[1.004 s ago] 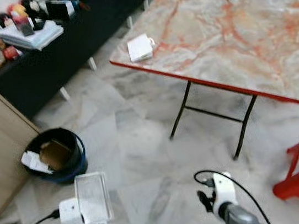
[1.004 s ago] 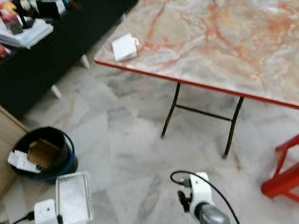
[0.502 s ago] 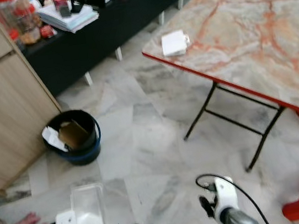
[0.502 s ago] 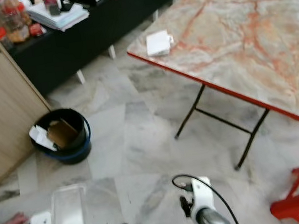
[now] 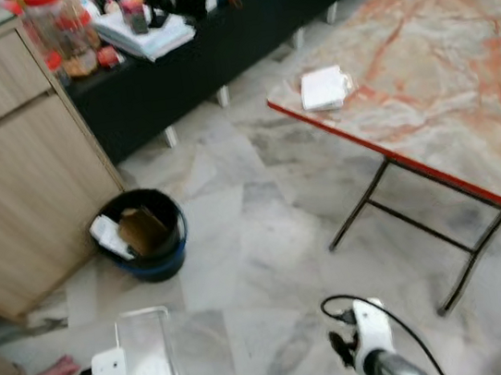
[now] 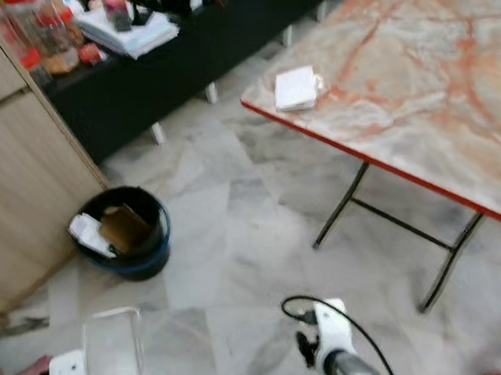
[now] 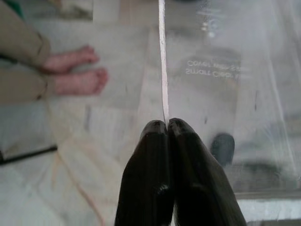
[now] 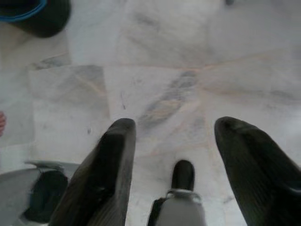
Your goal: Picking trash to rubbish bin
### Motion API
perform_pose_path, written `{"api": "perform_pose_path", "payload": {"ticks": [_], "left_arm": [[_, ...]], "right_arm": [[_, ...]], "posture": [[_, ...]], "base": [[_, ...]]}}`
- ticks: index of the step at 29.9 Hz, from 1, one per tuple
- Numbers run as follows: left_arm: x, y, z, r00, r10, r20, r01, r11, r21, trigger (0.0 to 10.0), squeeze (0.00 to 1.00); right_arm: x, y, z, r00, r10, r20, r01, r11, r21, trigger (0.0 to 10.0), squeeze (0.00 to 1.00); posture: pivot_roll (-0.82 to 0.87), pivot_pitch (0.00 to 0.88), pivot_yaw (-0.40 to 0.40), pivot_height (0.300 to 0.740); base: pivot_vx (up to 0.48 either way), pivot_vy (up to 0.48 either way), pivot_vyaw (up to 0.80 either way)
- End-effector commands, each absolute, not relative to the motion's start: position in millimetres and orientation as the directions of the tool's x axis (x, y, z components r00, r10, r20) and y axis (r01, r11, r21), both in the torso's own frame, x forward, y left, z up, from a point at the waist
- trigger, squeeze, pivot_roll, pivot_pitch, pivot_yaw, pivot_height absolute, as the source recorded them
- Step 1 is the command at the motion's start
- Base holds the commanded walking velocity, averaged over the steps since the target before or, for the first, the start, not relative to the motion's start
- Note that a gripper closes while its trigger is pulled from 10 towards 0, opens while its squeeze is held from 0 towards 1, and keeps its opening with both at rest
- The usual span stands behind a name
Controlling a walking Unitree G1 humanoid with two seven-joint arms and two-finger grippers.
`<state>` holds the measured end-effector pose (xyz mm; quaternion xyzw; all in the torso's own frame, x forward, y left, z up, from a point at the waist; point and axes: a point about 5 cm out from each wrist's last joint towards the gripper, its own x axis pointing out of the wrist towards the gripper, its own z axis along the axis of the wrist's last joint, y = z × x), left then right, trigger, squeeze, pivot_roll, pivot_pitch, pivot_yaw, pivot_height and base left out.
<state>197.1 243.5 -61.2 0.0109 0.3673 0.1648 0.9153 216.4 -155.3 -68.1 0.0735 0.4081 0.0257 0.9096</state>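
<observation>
Marble floor (image 5: 244, 272), head views: black rubbish bin (image 5: 142, 236) with cardboard beside wooden cabinet (image 5: 17, 183); folding table (image 5: 443, 95) bearing white box (image 5: 323, 89). Left gripper (image 7: 167, 129) low, fingers clamped on clear plastic container (image 5: 146, 351); a person's bare feet (image 7: 77, 70) nearby. Right gripper (image 8: 176, 136) low over floor, fingers apart, holding nothing.

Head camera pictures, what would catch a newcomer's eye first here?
Probably the marble-patterned folding table with its red edge on the right, a small white box near its corner. Next, the black rubbish bin beside the wooden cabinet, and the clear plastic container pinched in the left gripper.
</observation>
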Motion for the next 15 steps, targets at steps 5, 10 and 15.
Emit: {"api": "perform_pose_path", "payload": {"ticks": [5,10,15], "left_arm": [[190.0,249.7,-64.0,0.645,0.331,-0.689,-0.31,0.937,0.161,10.0,0.0],[189.5,250.3,-64.1,0.642,0.339,-0.688,-0.318,0.934,0.163,10.0,0.0],[187.7,251.1,-64.7,0.638,0.341,-0.69,-0.316,0.934,0.168,10.0,0.0]], "right_arm": [[214.9,-150.8,-69.4,0.653,0.113,-0.749,-0.003,0.989,0.147,10.0,0.0],[212.9,-150.3,-70.7,0.644,0.115,-0.756,-0.016,0.99,0.138,10.0,0.0],[211.3,-150.5,-71.7,0.641,0.113,-0.759,-0.006,0.99,0.143,10.0,0.0]], "posture": [[0.12,0.205,-0.018,0.74],[0.13,0.206,-0.022,0.74],[0.13,0.21,-0.021,0.74]], "base": [[0.427,0.0,0.0],[0.425,0.0,0.8],[0.425,0.0,0.6]]}}
